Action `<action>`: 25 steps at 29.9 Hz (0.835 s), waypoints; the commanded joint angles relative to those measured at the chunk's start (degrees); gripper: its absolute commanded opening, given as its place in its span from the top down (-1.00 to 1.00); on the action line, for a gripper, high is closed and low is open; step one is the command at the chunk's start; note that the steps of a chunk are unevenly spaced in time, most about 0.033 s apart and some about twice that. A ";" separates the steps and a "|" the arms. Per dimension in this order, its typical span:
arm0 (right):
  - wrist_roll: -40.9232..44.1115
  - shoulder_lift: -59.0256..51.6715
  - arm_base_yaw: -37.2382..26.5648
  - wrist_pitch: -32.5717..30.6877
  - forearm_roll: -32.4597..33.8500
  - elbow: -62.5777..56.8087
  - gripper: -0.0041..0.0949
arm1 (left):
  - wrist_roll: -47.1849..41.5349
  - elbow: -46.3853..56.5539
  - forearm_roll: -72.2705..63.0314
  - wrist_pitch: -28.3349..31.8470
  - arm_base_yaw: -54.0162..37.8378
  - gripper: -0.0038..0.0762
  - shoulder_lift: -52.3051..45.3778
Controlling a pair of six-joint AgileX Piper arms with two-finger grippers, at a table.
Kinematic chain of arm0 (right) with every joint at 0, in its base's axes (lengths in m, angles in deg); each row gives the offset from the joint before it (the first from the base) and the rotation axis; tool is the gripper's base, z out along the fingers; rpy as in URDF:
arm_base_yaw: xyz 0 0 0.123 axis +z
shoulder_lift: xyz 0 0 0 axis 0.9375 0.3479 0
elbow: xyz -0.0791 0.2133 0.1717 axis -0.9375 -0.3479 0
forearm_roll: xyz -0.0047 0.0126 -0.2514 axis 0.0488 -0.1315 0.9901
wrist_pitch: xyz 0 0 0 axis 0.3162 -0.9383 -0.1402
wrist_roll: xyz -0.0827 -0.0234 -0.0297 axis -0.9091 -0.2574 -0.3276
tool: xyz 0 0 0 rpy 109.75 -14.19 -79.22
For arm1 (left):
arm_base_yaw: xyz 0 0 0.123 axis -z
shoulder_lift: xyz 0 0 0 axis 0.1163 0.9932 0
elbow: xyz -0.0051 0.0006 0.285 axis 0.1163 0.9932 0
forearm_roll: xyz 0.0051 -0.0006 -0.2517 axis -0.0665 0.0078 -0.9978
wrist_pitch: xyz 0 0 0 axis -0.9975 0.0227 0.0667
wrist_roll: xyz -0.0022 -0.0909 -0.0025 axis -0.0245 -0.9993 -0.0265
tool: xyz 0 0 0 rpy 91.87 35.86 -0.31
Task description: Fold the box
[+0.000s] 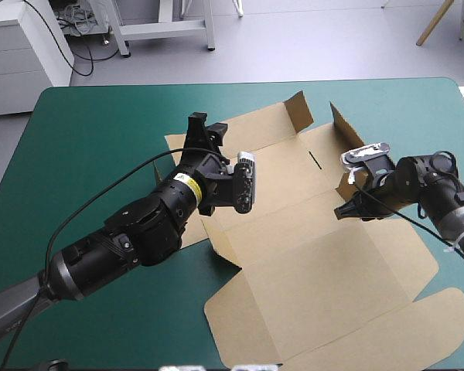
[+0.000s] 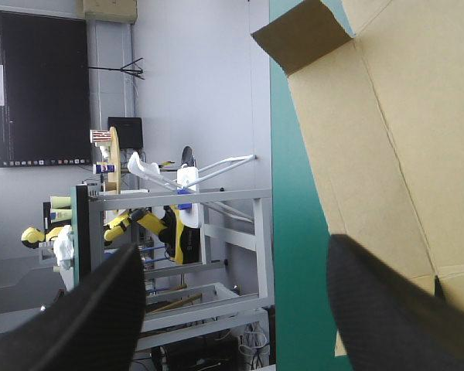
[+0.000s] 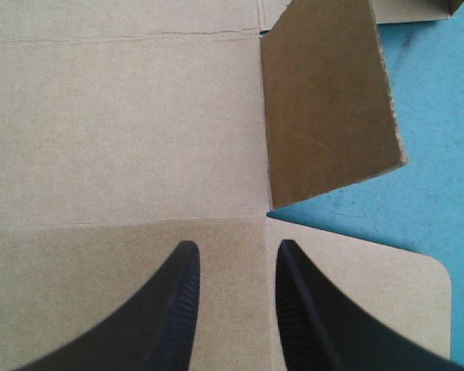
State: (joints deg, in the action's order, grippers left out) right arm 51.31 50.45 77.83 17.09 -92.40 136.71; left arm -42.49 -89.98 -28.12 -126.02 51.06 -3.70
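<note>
The box lay opened out, mostly flat, on the teal-green surface, approx mid-surface and reaching toward the near and right edges. Two small flaps at its far end stood up: one nearer the middle, one just ahead of the right arm.

The left tool hung raised over the box's left part w/ its black fingers wide apart and nothing btwn them. Its wrist view looked level past the far edge, so it was prob. parked high to stay clear, not working the board.

The right tool hovered low over the board by a crease, fingers a narrow gap apart, bare board showing btwn them, no grip. The upright flap stood just ahead and to one side. Judged: it was placed there to take that flap or the wall beside it next.

The box's long axis ran roughly far-to-near, skewed. The flap end pointed to the far edge, and the rounded-corner lid panel pointed to the near-right corner.
</note>
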 commanded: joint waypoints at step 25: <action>-7.21 -1.77 -0.15 3.51 -9.16 6.21 -0.19 | -0.91 -2.13 2.60 1.61 0.23 -0.28 -1.68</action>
State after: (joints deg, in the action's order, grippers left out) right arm 45.87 50.45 77.83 18.62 -99.84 139.90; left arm -42.54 -89.98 -27.96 -126.02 51.06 -3.70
